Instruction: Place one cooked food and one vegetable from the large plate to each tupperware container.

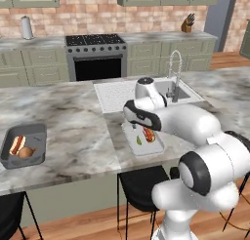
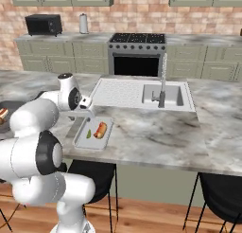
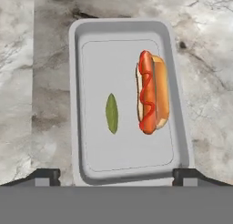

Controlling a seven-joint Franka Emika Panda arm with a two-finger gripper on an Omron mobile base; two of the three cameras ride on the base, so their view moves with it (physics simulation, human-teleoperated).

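Note:
The paler tupperware container lies straight below the hand, near the counter's front edge. In it a hot dog with a red sauce line lies beside a small green leaf-shaped vegetable. My gripper hangs above this tray, open, with its fingertips wide apart and nothing between them. The dark grey tupperware container sits far to the left and holds another hot dog and a brown rounded item. The large plate is out of view.
A sink with a tall faucet and a drainboard sits behind the pale tray. Dark stools stand under the counter's front edge. A stove is at the back wall.

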